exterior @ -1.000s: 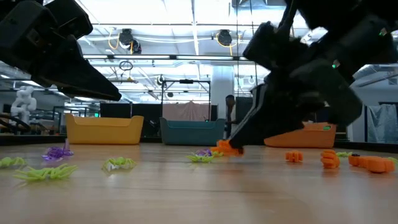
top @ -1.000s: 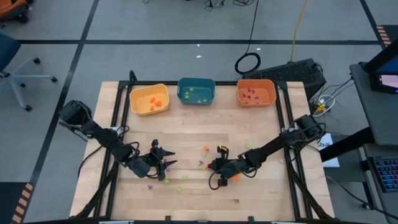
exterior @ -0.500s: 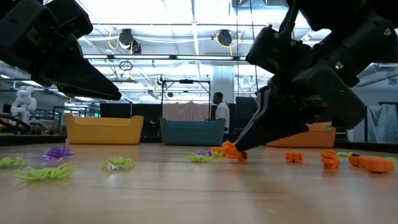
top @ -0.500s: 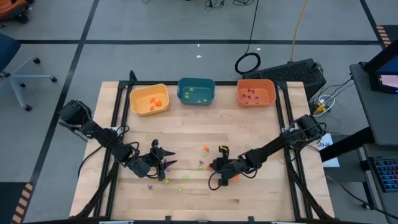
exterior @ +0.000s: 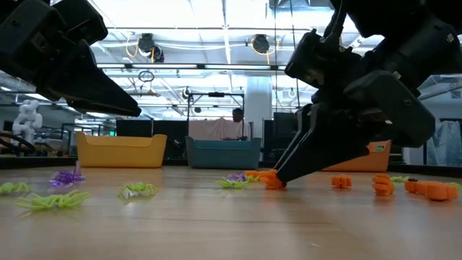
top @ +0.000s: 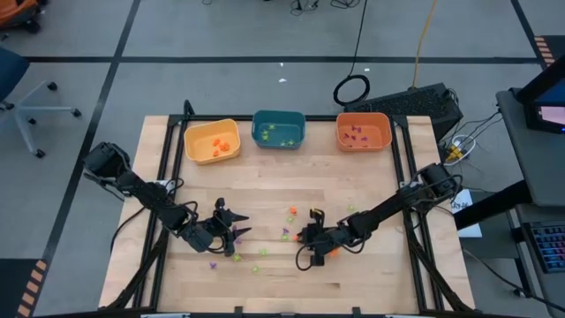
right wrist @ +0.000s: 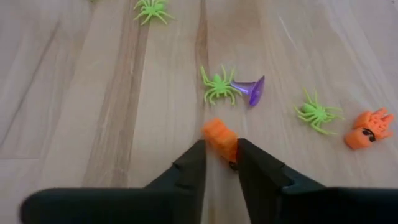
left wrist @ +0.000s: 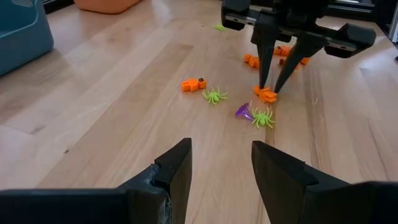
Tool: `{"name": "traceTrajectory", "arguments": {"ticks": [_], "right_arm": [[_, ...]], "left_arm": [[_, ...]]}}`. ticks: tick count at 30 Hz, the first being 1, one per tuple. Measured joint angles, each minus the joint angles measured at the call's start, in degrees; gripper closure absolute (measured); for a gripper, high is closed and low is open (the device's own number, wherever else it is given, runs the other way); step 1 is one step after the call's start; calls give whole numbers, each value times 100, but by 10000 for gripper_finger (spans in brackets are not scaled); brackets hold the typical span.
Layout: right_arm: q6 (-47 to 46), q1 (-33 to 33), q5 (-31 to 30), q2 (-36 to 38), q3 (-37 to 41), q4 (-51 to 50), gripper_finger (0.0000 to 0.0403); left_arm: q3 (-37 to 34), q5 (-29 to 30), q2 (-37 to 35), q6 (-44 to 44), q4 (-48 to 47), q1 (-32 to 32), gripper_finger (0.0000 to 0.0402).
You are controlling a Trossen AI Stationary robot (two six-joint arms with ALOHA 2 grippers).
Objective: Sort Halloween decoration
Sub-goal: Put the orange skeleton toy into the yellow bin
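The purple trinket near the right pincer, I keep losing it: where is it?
In the right wrist view, the purple trinket lies on the table touching a green spider, just beyond the orange trinket at the right pincer.

Robotics lab or open workshop hall.
Shown by a wooden tabletop (top: pixel 265 185) on a grey floor marked with dark tape lines, loose cables (top: pixel 353 88) and a keyboard (top: pixel 415 102) alongside, a rolling office chair (top: pixel 22 84) at the edge; beyond, ceiling strip lights (exterior: pixel 224 32), hanging cable reels (exterior: pixel 146 45), dark partitions, a person (exterior: pixel 237 119) standing far back.
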State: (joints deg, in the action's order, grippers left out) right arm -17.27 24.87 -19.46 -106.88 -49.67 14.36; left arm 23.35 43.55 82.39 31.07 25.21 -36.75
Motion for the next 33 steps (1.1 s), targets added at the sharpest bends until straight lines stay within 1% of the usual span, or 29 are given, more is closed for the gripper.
{"name": "traceTrajectory", "arguments": {"ticks": [4,7,14,17,23,27,33], "right_arm": [[129,1,-2,-98,-7,106,286],[150,1,2,-108,-9,106,270],[152,2,102,-112,-7,111,269],[205,36,-21,-74,-3,107,267],[501,115,-137,-3,9,64,237],[609,108,-411,-1,13,20,217],[739,113,-433,1,13,43,209]], "left_arm": [[0,0,0,0,-1,0,236],[0,0,0,0,0,-1,236],[0,0,0,0,0,0,236],[0,0,-2,0,-2,-1,236],[0,0,-2,-4,-4,0,236],[0,0,-2,-13,-4,0,236],[0,0,-2,-15,-2,0,236]]}}
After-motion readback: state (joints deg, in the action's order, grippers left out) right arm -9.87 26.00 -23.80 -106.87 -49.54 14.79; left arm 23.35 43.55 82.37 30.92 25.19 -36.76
